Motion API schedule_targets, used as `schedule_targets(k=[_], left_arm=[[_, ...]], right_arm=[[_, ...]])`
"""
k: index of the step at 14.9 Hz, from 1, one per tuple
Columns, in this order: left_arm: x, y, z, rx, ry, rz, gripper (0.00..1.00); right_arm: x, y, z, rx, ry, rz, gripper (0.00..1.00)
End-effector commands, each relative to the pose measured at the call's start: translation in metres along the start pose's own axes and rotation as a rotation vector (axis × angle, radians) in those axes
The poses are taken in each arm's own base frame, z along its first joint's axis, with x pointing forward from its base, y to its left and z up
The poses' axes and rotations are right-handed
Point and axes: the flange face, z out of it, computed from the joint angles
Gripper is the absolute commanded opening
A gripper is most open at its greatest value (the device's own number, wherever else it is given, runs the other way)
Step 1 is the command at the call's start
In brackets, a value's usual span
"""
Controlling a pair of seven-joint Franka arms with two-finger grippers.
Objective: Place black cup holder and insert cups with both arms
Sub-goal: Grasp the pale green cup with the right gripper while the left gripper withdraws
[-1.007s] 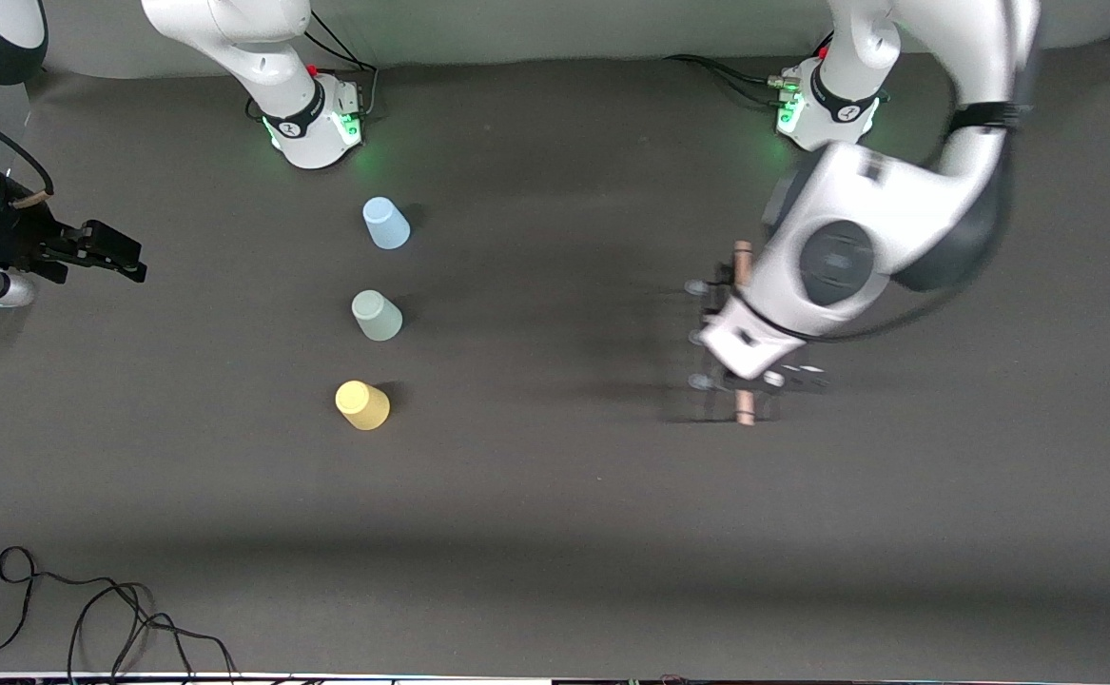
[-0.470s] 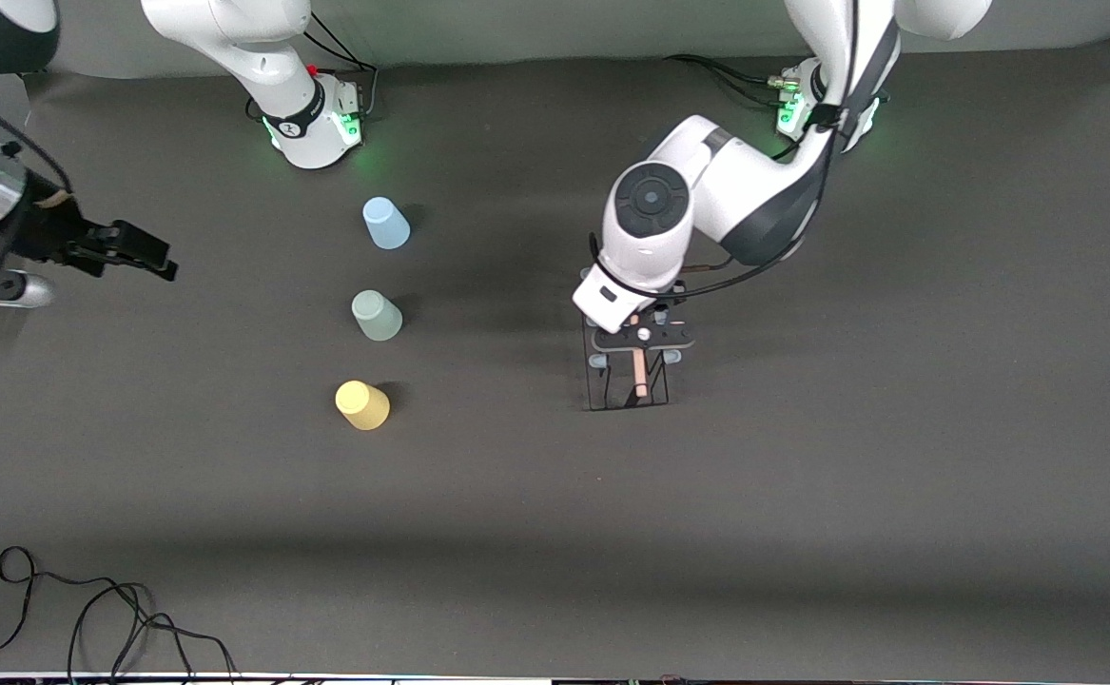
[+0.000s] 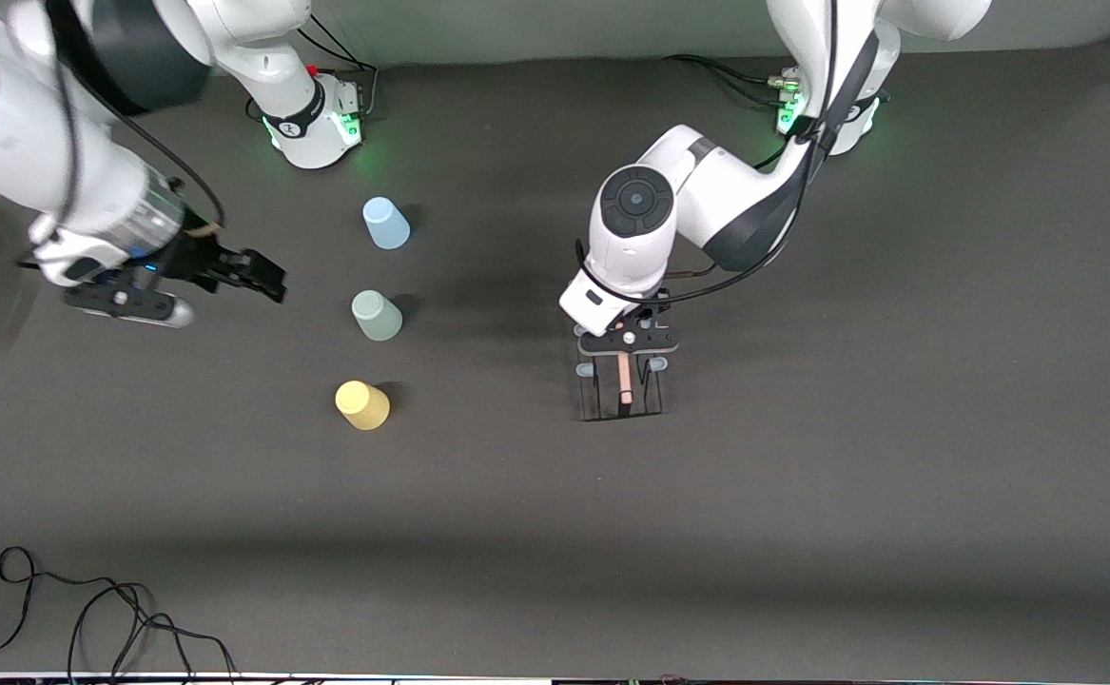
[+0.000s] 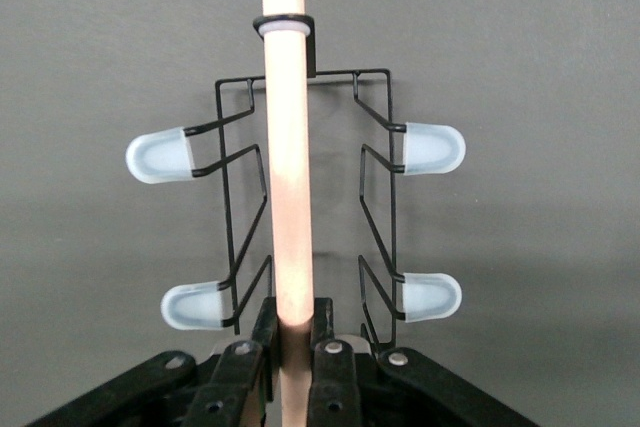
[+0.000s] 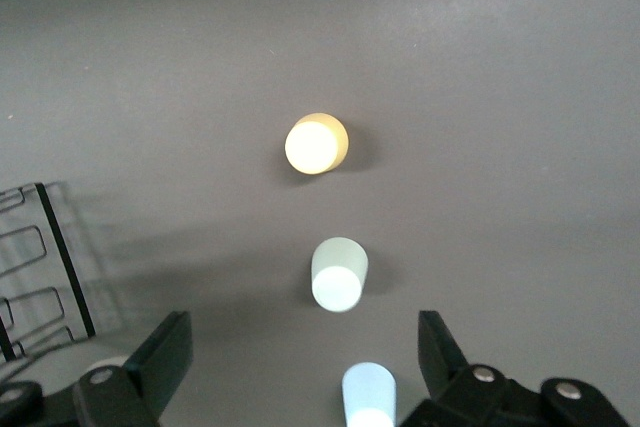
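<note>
My left gripper [image 3: 625, 341] is shut on the light wooden rod [image 4: 285, 157] of the black cup holder [image 3: 622, 388] and holds it upright near the table's middle. I cannot tell whether its base touches the table. Pale blue prong tips [image 4: 160, 155] stick out on both sides. My right gripper [image 3: 258, 273] is open and empty, over the table beside the cups, toward the right arm's end. Three cups stand upside down in a row: light blue [image 3: 385, 224], pale green [image 3: 377, 315], yellow [image 3: 361, 404]. The right wrist view shows the yellow [image 5: 316, 143], green [image 5: 338, 273] and blue [image 5: 368, 394] cups between its fingers [image 5: 165, 352].
Both arm bases [image 3: 317, 124] stand along the table's edge farthest from the front camera. A loose black cable [image 3: 88, 614] lies at the near corner toward the right arm's end. The dark table mat [image 3: 802, 495] is bare nearer to the front camera than the holder.
My left gripper carried the holder from the left arm's end toward the table's middle and kept it upright. My right gripper swung in toward the cups.
</note>
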Motion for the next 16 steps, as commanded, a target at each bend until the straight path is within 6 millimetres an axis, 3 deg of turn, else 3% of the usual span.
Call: schedule_targets(k=[1, 5, 7, 10, 11, 13, 16], left_arm=[[-0.005, 0.012, 0.001, 0.010, 0.023, -0.002, 0.00], [-0.005, 0.012, 0.007, 0.017, 0.015, -0.005, 0.00], [-0.005, 0.012, 0.006, 0.016, 0.016, -0.004, 0.24], [-0.005, 0.012, 0.008, 0.018, 0.014, -0.005, 0.95], [-0.004, 0.010, 0.008, 0.019, 0.013, -0.007, 1.00], [0.001, 0.004, -0.001, 0.015, 0.018, -0.011, 1.00], [0.022, -0.028, -0.045, -0.011, 0.050, -0.050, 1.00]], right_arm=[[-0.022, -0.001, 0.051, 0.011, 0.019, 0.027, 1.00], [-0.040, 0.015, 0.127, 0.006, 0.018, 0.039, 1.00], [-0.045, 0.020, 0.152, -0.004, 0.006, 0.043, 1.00], [-0.055, 0.026, 0.183, -0.010, -0.002, 0.044, 0.99], [-0.062, 0.019, 0.196, -0.013, -0.006, 0.028, 0.99], [-0.068, 0.017, 0.220, 0.000, -0.010, 0.053, 0.99], [-0.078, 0.003, 0.250, 0.001, -0.010, 0.042, 0.99]])
